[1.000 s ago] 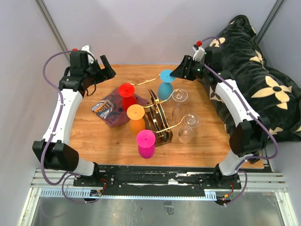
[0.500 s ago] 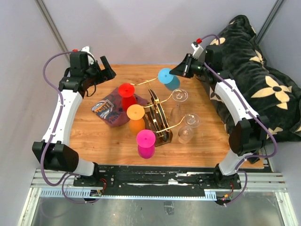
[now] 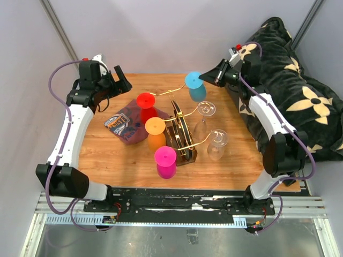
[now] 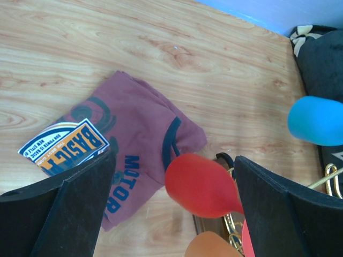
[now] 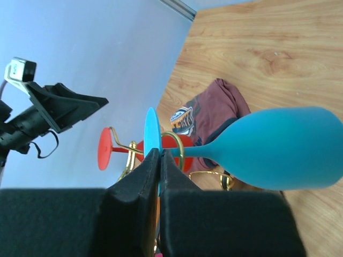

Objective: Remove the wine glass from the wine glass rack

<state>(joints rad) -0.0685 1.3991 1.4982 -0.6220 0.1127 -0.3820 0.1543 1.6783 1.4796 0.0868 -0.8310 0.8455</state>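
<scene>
Right end effector (image 3: 206, 78) pinches the round foot of the blue wine glass (image 3: 193, 80) above the far right of the wooden surface (image 3: 107, 155), seen from overhead. The glass hangs tilted just beside the tip of a gold wire arm of the wine glass rack (image 3: 181, 136), which stands mid-surface with a red glass (image 3: 144, 100), an orange glass (image 3: 154, 127), a pink glass (image 3: 165, 155) and two clear glasses (image 3: 206, 109) on its arms. A black flowered blanket (image 3: 289, 80) crowds the right edge; bare wood lies open at the near left and along the far edge. Both arms reach up the sides to the far corners, wrists turned inward.

From the left wrist, the left end effector (image 4: 174, 158) hovers with fingers spread wide and nothing between them, over a maroon T-shirt (image 4: 139, 139) and the red glass.

From the right wrist, the right end effector's fingers press together on the thin edge of the blue foot, the bowl jutting right. Whether the stem touches the gold curl beside it cannot be told.
</scene>
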